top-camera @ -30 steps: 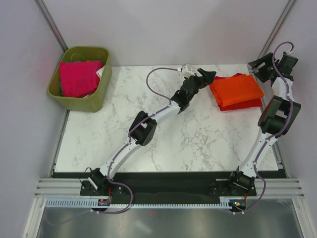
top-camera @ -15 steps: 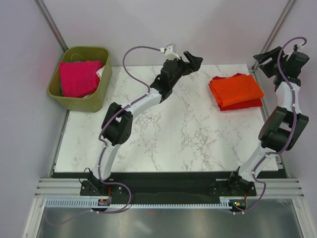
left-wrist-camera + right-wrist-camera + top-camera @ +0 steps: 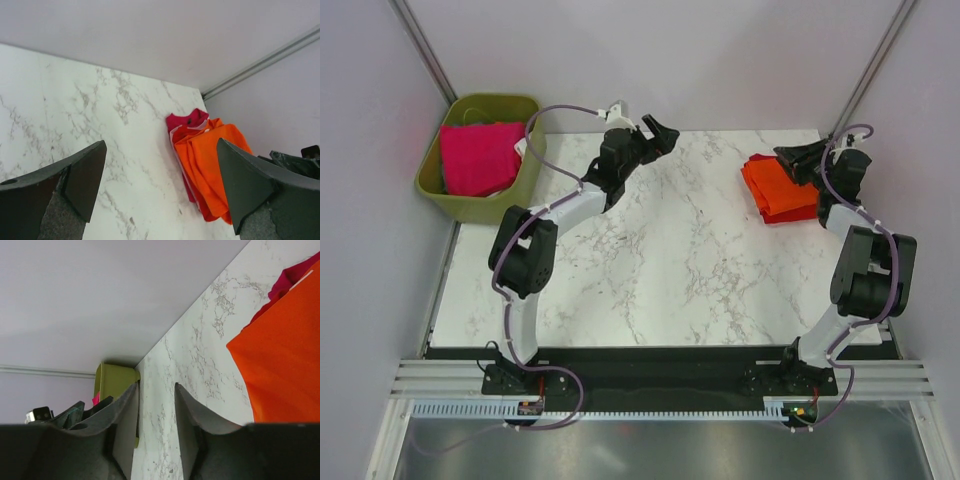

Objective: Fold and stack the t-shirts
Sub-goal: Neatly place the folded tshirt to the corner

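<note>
The fingers (image 3: 82, 185) of your left gripper (image 3: 658, 133) are standing wide apart with nothing between them. That gripper is hovering above the far edge of the marble-patterned table (image 3: 700, 260), left of centre, and its wrist camera is looking across bare tabletop toward the far right corner. The fingers (image 3: 122, 430) of your right gripper (image 3: 790, 160) are standing close together with a narrow gap showing between them, and bare tabletop is showing through that gap. They are gripping nothing. That gripper is hanging over the far right part of the folded pile at the far right of the table. It is not touching the cloth.

The orange t-shirt (image 3: 782, 190) is lying folded flat at the far right of the table. It is resting on top of the red t-shirt (image 3: 182, 121), whose edges are peeking out along the near side and at the far left corner of the pile.

The magenta pink t-shirt (image 3: 475, 155) is sitting inside the olive-green bin (image 3: 470, 207). The bin is standing at the far left corner, well apart from the pile, overhanging the left edge of the table. The left gripper is to the right of the bin, between it and the pile.
</note>
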`<state>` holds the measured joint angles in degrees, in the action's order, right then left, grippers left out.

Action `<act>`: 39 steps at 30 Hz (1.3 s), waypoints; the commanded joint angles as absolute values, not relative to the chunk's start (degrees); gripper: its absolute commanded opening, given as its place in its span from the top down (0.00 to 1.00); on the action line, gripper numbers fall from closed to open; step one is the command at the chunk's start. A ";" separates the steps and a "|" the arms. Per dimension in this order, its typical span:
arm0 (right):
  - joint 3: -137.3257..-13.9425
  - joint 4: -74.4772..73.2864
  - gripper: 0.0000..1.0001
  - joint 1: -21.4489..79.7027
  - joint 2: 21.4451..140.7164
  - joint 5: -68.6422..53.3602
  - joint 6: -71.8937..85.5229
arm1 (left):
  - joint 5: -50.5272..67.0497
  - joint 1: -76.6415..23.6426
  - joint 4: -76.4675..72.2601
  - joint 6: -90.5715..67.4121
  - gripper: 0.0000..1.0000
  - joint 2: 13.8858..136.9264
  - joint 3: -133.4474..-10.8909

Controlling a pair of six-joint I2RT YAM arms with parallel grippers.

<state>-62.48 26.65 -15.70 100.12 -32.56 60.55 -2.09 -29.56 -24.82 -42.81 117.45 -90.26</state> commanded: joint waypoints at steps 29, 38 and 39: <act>-38.49 74.11 0.82 -17.58 109.78 -31.73 76.03 | 5.01 -25.93 -32.08 -48.60 0.07 110.74 -83.06; -42.35 60.83 0.78 -19.16 98.97 -31.73 70.14 | 5.45 -25.58 -32.34 -49.04 0.07 110.57 -82.62; -42.89 60.47 0.78 -19.07 99.49 -31.82 70.14 | 5.45 -25.58 -32.43 -49.04 0.07 110.65 -82.62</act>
